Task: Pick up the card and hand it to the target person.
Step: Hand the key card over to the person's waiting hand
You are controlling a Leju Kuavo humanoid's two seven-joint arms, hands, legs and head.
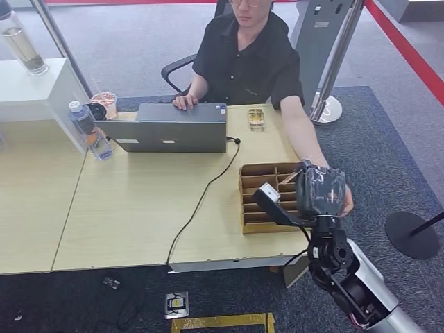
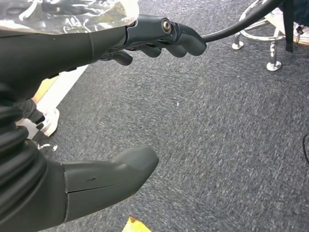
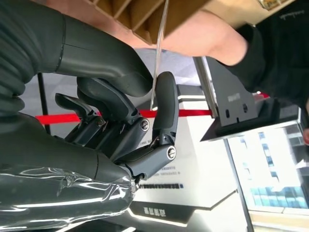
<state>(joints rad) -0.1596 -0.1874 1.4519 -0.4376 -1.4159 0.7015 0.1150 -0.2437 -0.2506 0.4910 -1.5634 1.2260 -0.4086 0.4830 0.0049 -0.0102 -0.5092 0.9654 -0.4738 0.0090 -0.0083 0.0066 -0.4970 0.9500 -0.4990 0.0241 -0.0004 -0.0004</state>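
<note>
Surroundings, head view: light wooden desk point(image 1: 131, 208); open grey laptop point(image 1: 167, 127) at far side, black cable point(image 1: 201, 198) trailing from it to the near desk edge. Plastic water bottle point(image 1: 89, 130) and iced drink cup point(image 1: 105, 103) left of laptop; small yellow packet point(image 1: 256, 118) right of it. Brown cardboard divider box point(image 1: 261, 201) with many compartments at the desk's right end. White side cabinet point(image 1: 37, 87) at left, glass bottle point(image 1: 21, 38) on top. Seated person in black shirt point(image 1: 246, 59) behind desk, one hand on laptop, other forearm point(image 1: 301, 135) stretched along the desk's right edge toward the raised robot hand and partly hidden behind it. Grey carpet, red floor line, chrome stand base point(image 1: 327, 107) beyond.

Task item: card point(image 3: 159, 53), thin, pale, seen edge-on in right wrist view, standing across the box's compartments in that picture; white edge just visible at the fingertips in head view. Face and print not readable.

Right hand point(image 1: 293, 198): raised over the box's near right corner, wrist wrapped in clear plastic film, thumb and one dark fingertip point(image 3: 165, 104) pinching the card's end, remaining fingers curled behind.

Left hand point(image 2: 120, 101): hanging over carpet, thumb and fingers apart, nothing between them.
</note>
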